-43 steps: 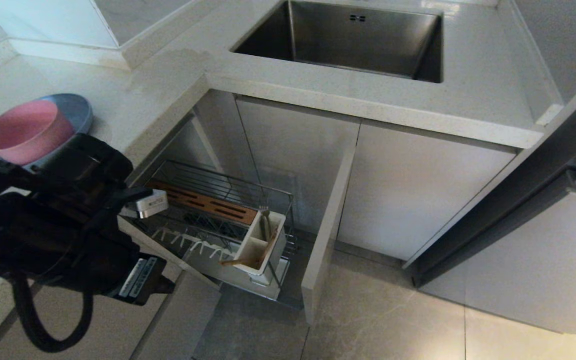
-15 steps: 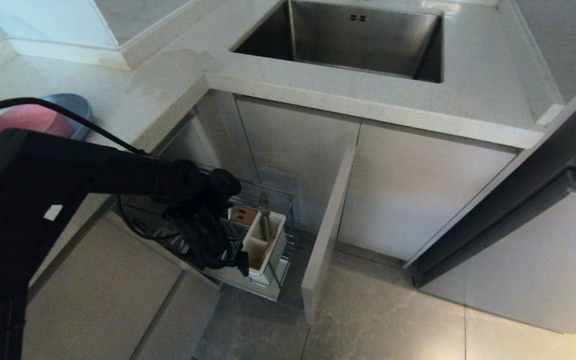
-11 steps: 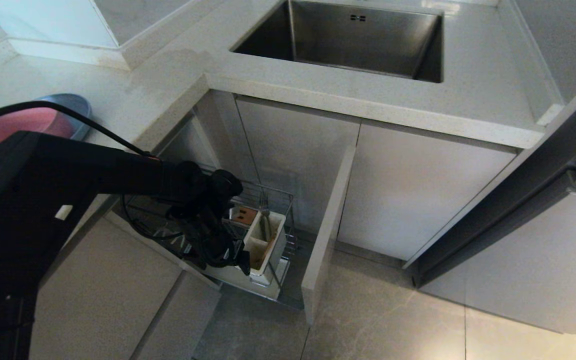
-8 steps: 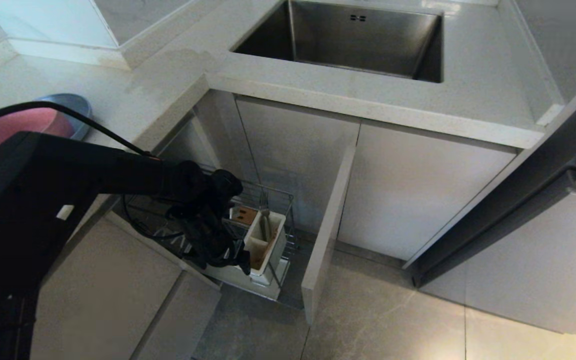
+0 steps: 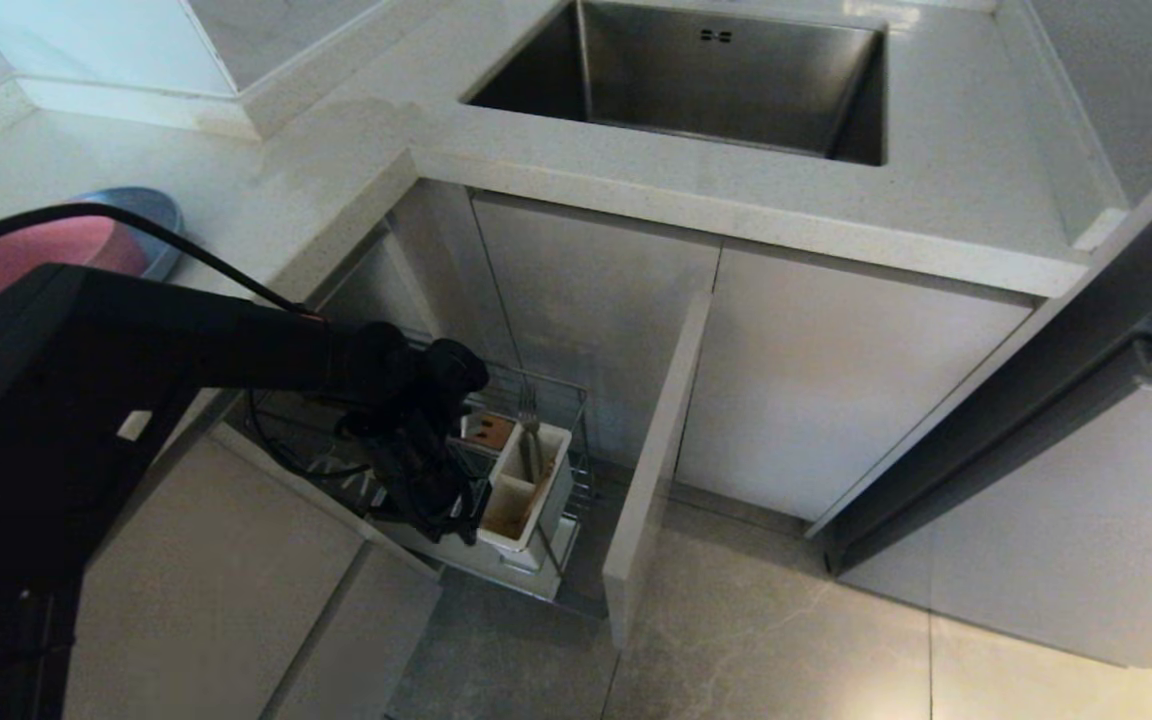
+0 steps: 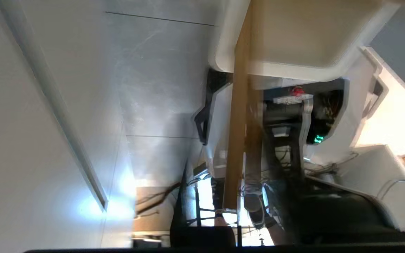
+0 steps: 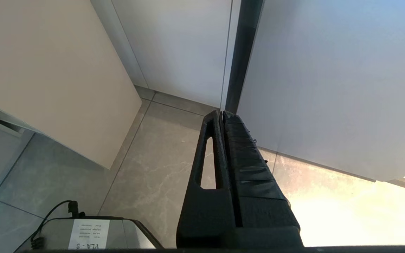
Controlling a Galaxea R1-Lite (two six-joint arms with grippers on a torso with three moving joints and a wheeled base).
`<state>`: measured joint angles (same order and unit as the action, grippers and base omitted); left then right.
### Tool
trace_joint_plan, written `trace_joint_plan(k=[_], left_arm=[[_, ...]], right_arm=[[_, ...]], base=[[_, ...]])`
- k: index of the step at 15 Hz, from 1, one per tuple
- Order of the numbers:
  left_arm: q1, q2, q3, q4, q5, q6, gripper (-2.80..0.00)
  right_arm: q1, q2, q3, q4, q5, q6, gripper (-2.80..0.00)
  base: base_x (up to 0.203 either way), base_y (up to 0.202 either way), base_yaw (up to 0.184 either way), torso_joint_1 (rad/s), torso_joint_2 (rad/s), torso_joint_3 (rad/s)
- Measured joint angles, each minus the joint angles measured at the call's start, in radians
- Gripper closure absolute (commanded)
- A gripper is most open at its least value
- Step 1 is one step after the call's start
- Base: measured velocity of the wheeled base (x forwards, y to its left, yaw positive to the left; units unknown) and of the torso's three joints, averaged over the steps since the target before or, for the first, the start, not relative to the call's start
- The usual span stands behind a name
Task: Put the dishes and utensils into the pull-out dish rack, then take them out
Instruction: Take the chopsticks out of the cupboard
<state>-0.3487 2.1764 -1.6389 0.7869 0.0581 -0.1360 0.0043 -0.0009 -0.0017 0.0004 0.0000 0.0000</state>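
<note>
Head view: pink bowl is sitting on blue plate on the counter, at 10 o'clock. Left gripper is hanging at the 9 o'clock edge of the utensil box in the rack, w/ chopsticks running up into the box. Can't tell its grip state. Chopsticks are prob. light, stiff and slick, so I'd be pinching both together near the free ends. Right gripper is idling over the floor, closed tight on nothing.

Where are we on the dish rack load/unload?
Done: fork stands in the rack's utensil box; which phase this is, unclear. In hand: left gripper is at the chopsticks in that box. Left: bowl sits on plate on the counter, outside the rack. Right gripper parked, shut.
</note>
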Motion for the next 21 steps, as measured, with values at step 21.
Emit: trace_joint_plan(k=[21], left_arm=[[-0.033,-0.196,-0.001,0.005,0.102,-0.061,0.0]], right_arm=[[0.0,0.0,0.0,0.0,0.0,0.0,0.0]], base=[[0.0,0.0,0.0,0.0,0.0,0.0]])
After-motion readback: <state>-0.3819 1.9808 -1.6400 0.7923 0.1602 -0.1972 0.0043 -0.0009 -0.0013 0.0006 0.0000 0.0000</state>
